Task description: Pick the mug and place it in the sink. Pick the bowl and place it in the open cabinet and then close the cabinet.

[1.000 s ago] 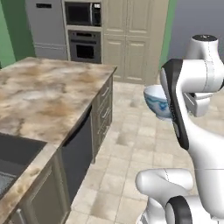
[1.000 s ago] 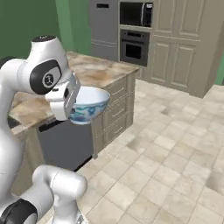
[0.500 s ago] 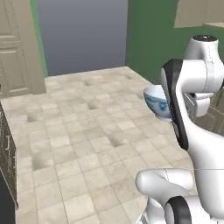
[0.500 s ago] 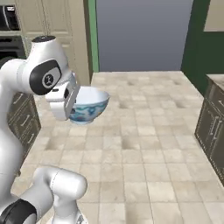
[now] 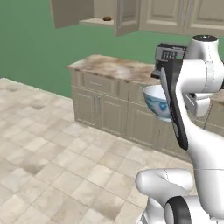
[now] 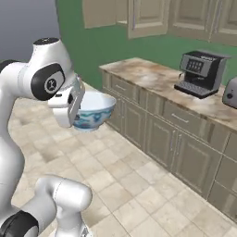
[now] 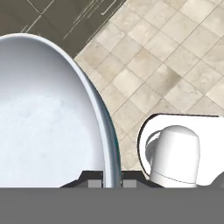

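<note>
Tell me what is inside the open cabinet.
In the left base view, the cabinet stands open; a small brown lump sits on its beige shelf. The open door and the picture's top edge hide the rest of the inside.

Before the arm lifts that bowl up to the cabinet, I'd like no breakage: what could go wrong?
The gripper pinches only the thin rim of the bowl, so it could tip or slip. The cabinet hangs high, with a brown lump on its shelf. The coffee machine stands nearby on the counter.
</note>
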You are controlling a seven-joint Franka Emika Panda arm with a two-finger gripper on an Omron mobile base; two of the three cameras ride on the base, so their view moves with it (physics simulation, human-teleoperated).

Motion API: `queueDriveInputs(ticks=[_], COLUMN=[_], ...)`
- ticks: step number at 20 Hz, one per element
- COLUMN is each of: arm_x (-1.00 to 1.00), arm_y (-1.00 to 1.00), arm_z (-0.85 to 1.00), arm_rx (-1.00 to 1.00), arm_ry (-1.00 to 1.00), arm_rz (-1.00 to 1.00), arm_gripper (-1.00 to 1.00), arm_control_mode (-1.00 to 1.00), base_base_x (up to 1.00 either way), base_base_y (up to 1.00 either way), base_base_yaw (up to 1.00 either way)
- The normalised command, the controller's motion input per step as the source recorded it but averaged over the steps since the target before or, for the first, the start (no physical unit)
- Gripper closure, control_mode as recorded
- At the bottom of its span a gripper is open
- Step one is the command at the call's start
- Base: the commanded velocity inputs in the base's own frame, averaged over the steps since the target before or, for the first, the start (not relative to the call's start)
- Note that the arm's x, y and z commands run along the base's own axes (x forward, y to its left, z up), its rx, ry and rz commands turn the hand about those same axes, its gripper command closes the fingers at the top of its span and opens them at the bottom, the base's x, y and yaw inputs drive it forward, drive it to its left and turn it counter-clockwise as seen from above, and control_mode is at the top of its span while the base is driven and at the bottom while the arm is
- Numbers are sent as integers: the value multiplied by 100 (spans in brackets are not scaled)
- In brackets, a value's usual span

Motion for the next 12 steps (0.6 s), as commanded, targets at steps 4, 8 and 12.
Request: queueDriveInputs(ticks=[4,8,12], arm_x=[0,0,0], arm_y=[0,0,0], arm_z=[0,0,0], arm_rx=[0,0,0], arm_ry=[0,0,0], arm_rz=[0,0,0], arm_gripper=[100,100,100], arm_control_mode=[100,100,100], base_base_x=[0,0,0], base_base_y=[0,10,13], base_base_yaw=[-100,-98,-98])
